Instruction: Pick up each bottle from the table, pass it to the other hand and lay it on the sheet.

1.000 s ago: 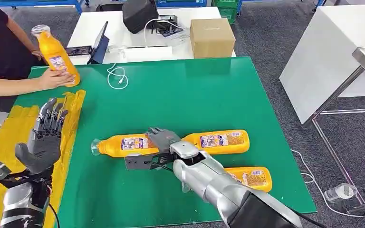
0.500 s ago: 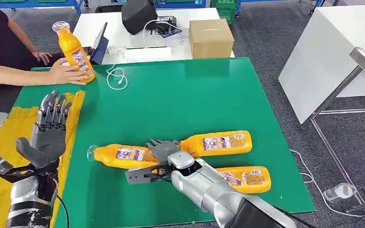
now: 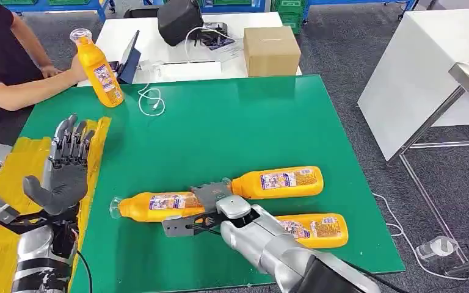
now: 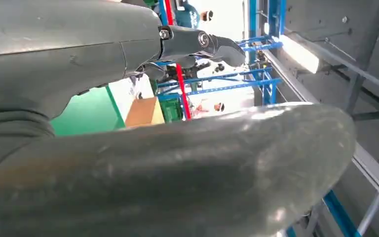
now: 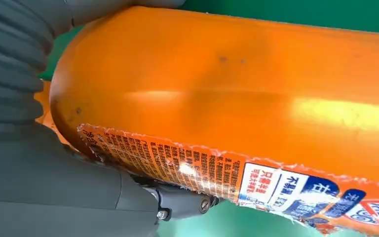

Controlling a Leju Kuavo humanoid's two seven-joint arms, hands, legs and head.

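Four orange bottles show in our head view, and we place them all against the green mat (image 3: 232, 122). Three lie on their sides in the mat's near half. Our right hand (image 3: 210, 194) is wrapped over the base end of the left bottle (image 3: 152, 205), whose clear cap points toward the yellow sheet (image 3: 12, 183); in the right wrist view our thumb and dark fingers sit tight against this bottle's orange body (image 5: 227, 89), so we are grasping it, though it rests on the mat. The middle bottle (image 3: 278, 182) lies just beyond our right hand, its neck close to our fingers. The third bottle (image 3: 314, 229) lies near the mat's near right edge, partly behind our right forearm.

Our left hand (image 3: 66, 168) is held up over the yellow sheet, which covers the mat's left edge; palm up, fingers straight and apart, nothing in it.

At the mat's far left corner a person's hand (image 3: 76, 64) holds the fourth bottle (image 3: 99, 72) upright. A white cable (image 3: 151, 99) lies on the mat beside it. Beyond the mat's far edge stands a cardboard box (image 3: 272, 49).
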